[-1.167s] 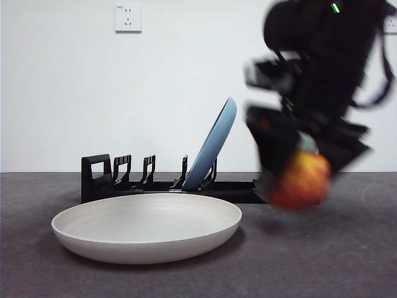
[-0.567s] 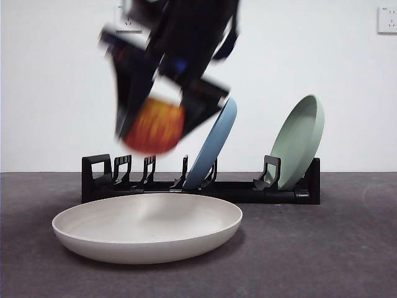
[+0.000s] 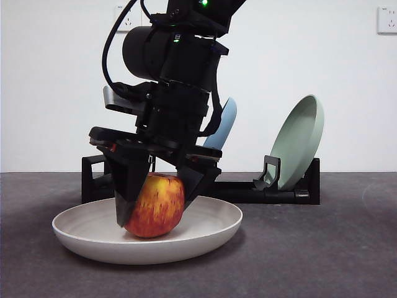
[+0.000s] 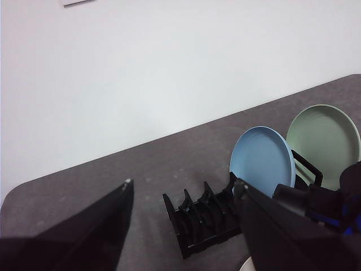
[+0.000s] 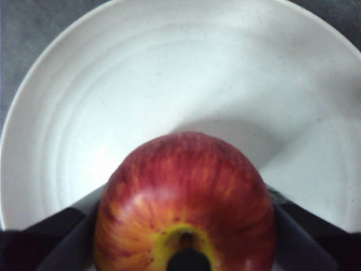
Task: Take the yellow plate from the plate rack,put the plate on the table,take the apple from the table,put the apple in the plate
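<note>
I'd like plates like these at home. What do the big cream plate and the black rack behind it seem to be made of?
The yellow plate looks like matte ceramic or melamine: a dull cream surface with fine specks and no sharp glints; the pictures can't settle which. The plate rack looks like moulded black plastic, with smooth uniform upright holders and a slight sheen.

The dark grey table [image 3: 322, 261] bears the yellow plate [image 3: 205, 239] and the plate rack [image 3: 273, 192].
</note>
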`<state>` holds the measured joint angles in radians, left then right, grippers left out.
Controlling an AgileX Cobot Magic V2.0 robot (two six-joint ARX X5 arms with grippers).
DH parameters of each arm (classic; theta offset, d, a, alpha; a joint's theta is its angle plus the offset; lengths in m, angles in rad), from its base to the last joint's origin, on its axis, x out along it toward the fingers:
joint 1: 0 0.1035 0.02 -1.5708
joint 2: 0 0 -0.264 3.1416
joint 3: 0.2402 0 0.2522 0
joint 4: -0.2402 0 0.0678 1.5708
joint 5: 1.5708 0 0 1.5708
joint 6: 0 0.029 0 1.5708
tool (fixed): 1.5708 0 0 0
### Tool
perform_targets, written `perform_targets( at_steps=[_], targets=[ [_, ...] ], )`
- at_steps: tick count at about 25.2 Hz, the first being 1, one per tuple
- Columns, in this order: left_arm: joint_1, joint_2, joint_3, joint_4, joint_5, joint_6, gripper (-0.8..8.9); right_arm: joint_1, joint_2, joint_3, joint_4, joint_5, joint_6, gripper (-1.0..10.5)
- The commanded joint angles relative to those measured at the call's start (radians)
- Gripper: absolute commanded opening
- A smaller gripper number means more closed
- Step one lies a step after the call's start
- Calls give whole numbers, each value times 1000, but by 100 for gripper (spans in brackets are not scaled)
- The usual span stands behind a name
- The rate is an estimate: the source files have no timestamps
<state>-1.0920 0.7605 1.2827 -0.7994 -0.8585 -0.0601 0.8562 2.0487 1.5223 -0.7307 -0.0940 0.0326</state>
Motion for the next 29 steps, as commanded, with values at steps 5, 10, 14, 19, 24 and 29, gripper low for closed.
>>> perform_targets(
  at_steps=[5, 10, 14, 19, 24, 29],
  targets=[
    [2, -2, -5, -6, -6, 12, 305, 5, 19, 2, 0, -1, -8, 480],
    [2, -2, -5, -5, -5, 11, 305, 4, -10, 5, -2, -4, -8, 477],
    [2, 10, -5, 14, -5, 11, 306, 2, -80, 7, -2, -4, -9, 475],
    [2, 35, -5, 36, -3, 21, 304, -12, -212, 7, -2, -1, -10, 472],
    [2, 91, -5, 74, 1, 119, 146, -58, -368, 7, -4, 1, -49, 455],
    [15, 150, -5, 120, 9, 204, -12, -122, -507, 7, -30, 65, -55, 78]
  ],
)
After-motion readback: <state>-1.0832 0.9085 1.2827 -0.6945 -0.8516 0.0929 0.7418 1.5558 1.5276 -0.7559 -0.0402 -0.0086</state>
